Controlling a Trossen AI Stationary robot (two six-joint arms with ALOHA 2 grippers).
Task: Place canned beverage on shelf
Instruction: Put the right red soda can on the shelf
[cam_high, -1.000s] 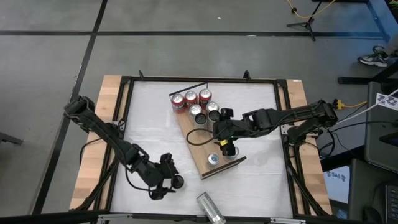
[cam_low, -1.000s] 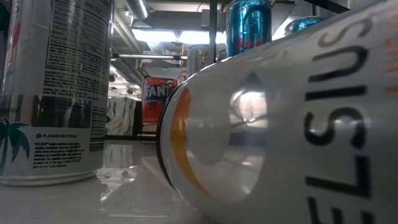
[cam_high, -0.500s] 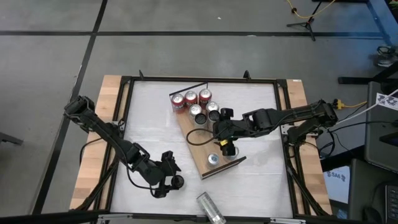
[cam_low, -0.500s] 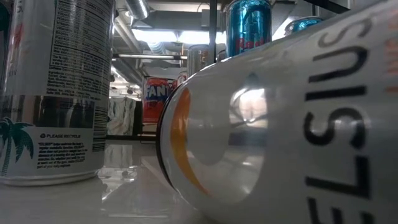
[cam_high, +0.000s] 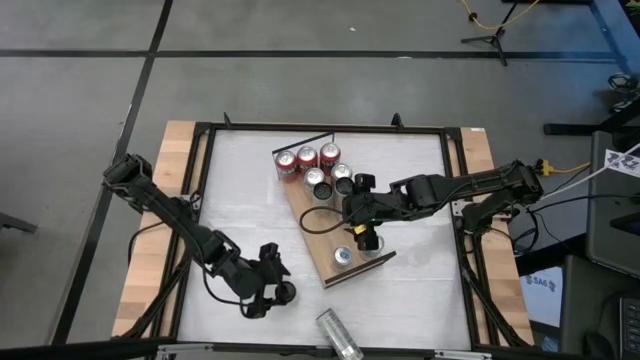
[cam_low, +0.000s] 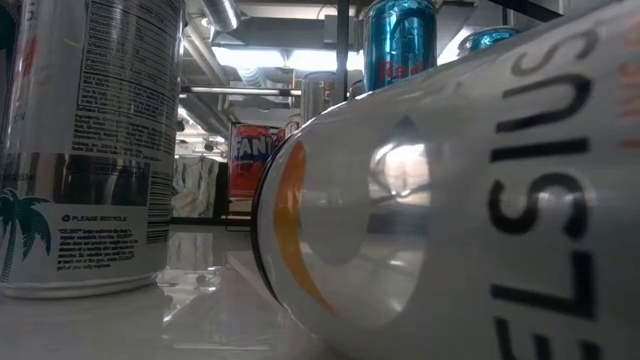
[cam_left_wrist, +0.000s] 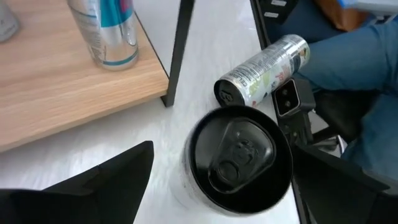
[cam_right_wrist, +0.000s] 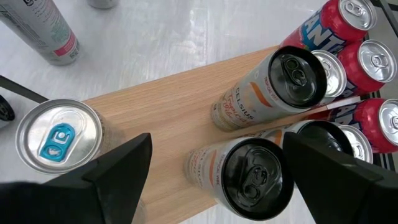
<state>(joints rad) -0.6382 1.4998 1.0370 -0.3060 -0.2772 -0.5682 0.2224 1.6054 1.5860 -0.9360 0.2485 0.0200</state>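
A black-topped can (cam_left_wrist: 239, 158) stands upright on the white table (cam_high: 240, 180), near its front left. My left gripper (cam_left_wrist: 222, 149) is open with one finger on either side of that can. The shelf (cam_high: 322, 222) is a light wooden board lying slantwise mid-table, with red, silver and black-topped cans (cam_high: 318, 170) clustered at its far end. A silver can with a blue tab (cam_right_wrist: 59, 137) stands at its near end. My right gripper (cam_right_wrist: 217, 140) hovers open over the shelf, above a black-topped can (cam_right_wrist: 252, 174). My left gripper comes slanting down at the upright can. One finger (cam_left_wrist: 112, 183) stands clear of the can's side, with white table showing between them. The other finger (cam_left_wrist: 336, 186) lies close beside the can's rim (cam_left_wrist: 287, 168); I cannot tell whether it touches.
A silver can (cam_high: 338, 335) lies on its side by the table's near edge, filling most of the low view (cam_low: 450, 200). A black frame (cam_high: 205, 200) runs round the tabletop. Bare table lies to the left of the shelf.
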